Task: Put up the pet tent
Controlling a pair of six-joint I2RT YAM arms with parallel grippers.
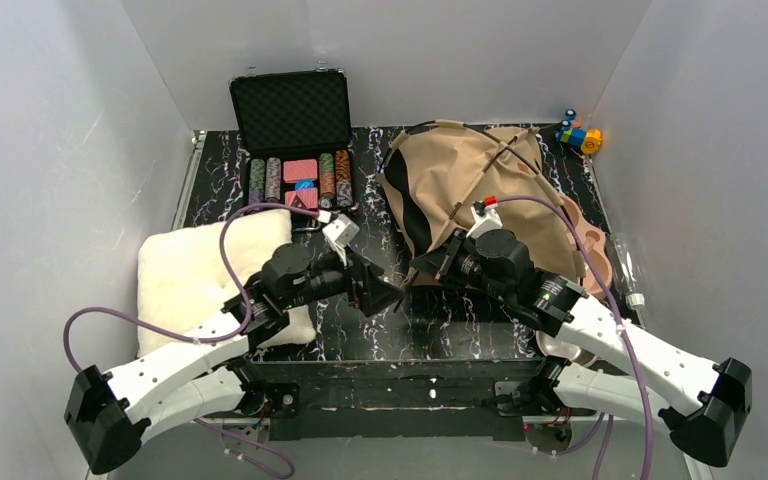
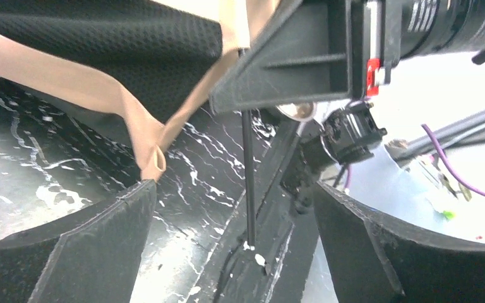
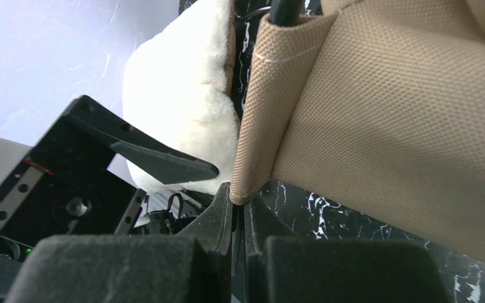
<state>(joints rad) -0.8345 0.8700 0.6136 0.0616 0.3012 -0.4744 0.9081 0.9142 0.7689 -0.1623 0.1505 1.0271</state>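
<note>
The pet tent (image 1: pixel 470 185) lies collapsed at the back right of the table, tan canvas with a black doorway panel and thin black poles across it. My right gripper (image 1: pixel 417 270) is shut on a thin black pole (image 2: pixel 247 183) just below the tent's corner sleeve (image 3: pixel 256 158); its jaws (image 3: pixel 239 202) are pressed together right under the sleeve's hem. My left gripper (image 1: pixel 392 297) faces it with fingers wide open (image 2: pixel 232 189). The pole passes between them, touching neither, and its tip sits near the table's front edge. A tan loop (image 2: pixel 153 165) hangs off the canvas.
A fluffy cream cushion (image 1: pixel 205 275) lies at the left under my left arm. An open black case of poker chips (image 1: pixel 295 150) stands at the back left. A small colourful toy (image 1: pixel 580 135) sits in the back right corner, and a pink item (image 1: pixel 592 245) lies beside the tent.
</note>
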